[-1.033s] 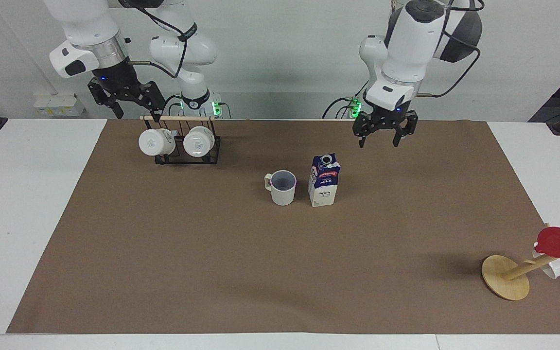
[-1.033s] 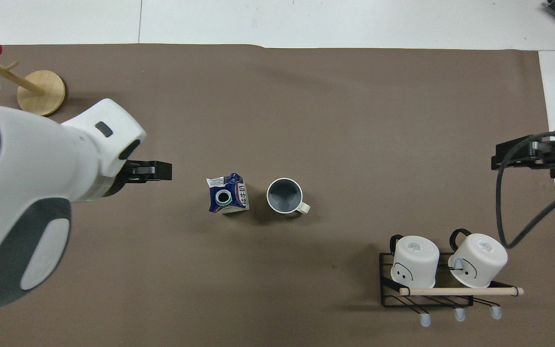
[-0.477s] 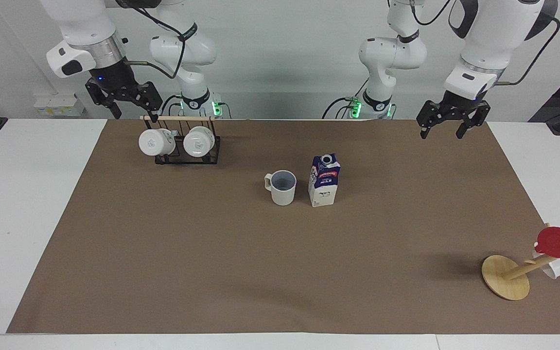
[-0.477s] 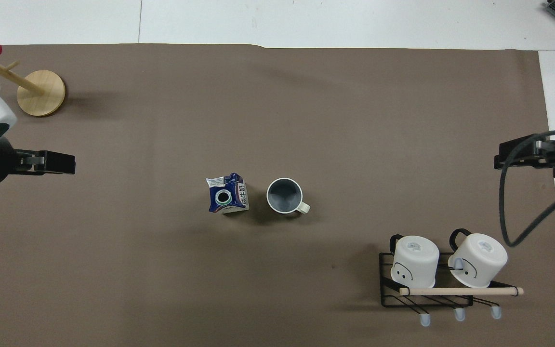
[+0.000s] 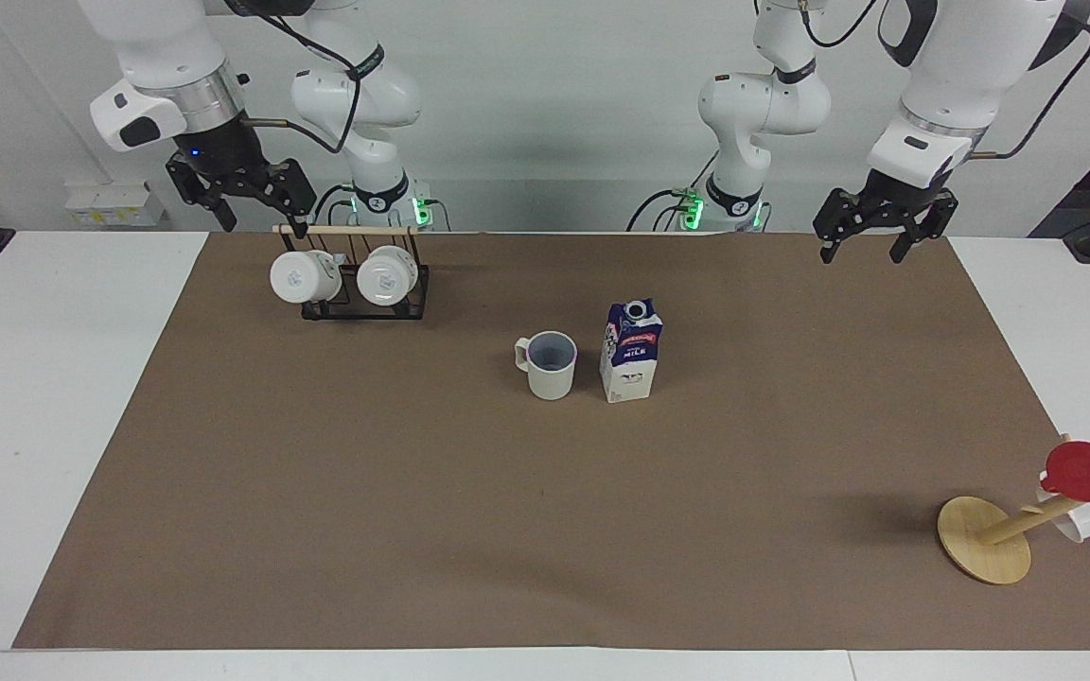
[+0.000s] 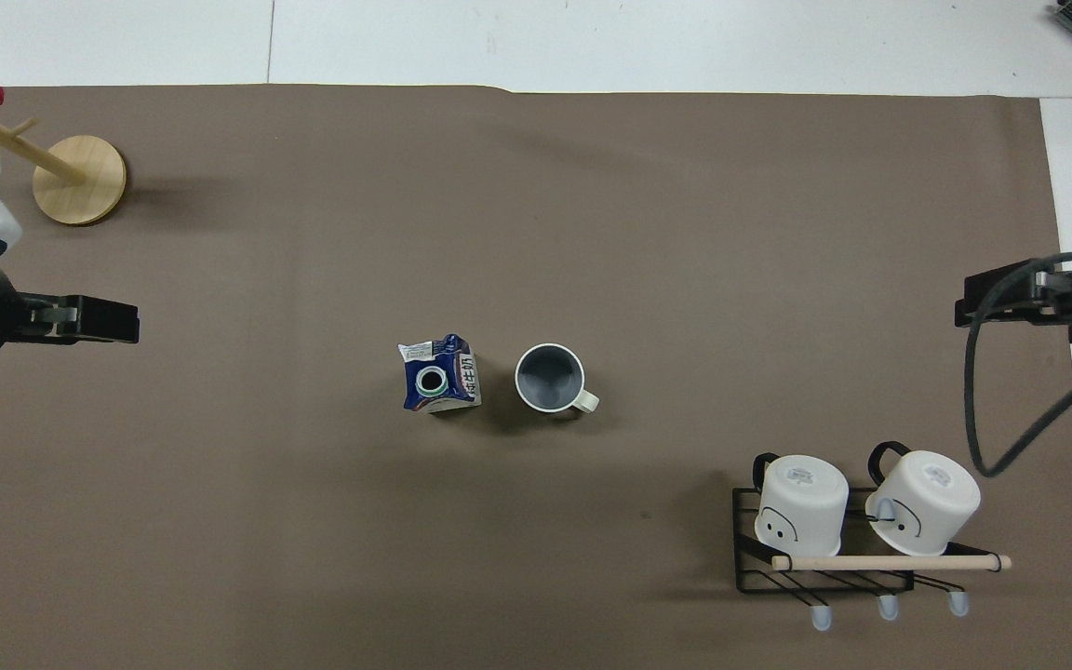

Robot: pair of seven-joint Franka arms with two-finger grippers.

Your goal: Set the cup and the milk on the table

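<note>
Tabletop (image 5: 34,397), large and white under a wide brown paper sheet (image 5: 469,511), carried the small blue-and-white gable-top milk carton (image 5: 631,352) upright at its middle, just beside the cream-white mug with grey-blue inside (image 5: 549,365), apart from it. Left gripper (image 5: 879,234) and right gripper (image 5: 237,200) hung raised over the left and right sides of the table, jaws spread wide, empty.

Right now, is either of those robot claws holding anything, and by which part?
No, nothing is held. The left gripper and right gripper both hang open and empty in the air. The cup and milk stand on the table.
</note>
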